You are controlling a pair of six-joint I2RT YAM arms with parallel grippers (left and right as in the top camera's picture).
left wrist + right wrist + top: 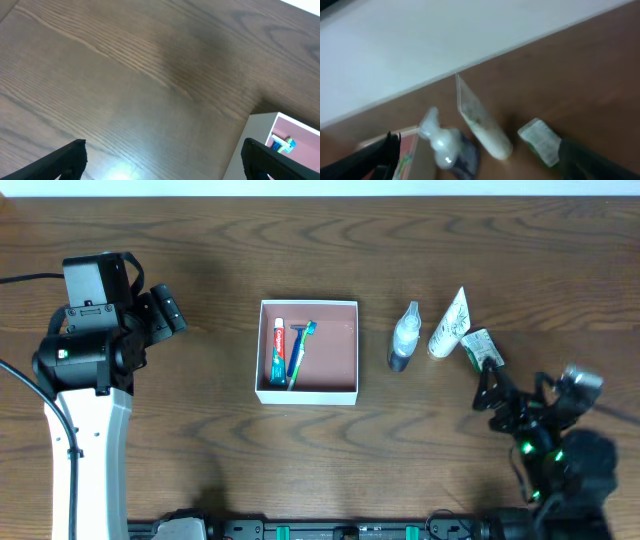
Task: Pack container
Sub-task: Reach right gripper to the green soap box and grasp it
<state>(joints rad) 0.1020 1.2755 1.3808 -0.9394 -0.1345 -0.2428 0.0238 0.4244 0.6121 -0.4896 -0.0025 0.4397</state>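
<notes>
Wood table (200, 440), container (308, 395) holding toothpaste (277, 348) and toothbrush (299, 352)

One square white-walled cardboard box (308, 304); one red-green toothpaste tube (277, 352); one blue razor; one green-teal toothbrush; one clear spray bottle (404, 338); one white squeeze tube (450, 325); one green-and-white carton (479, 347).

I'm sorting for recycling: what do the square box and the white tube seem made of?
The box looks like matte cardboard: thin white walls, flat reddish-brown inside. The white tube looks like soft, smooth plastic, judging by its flat crimped end, though the blur leaves that open.
</notes>
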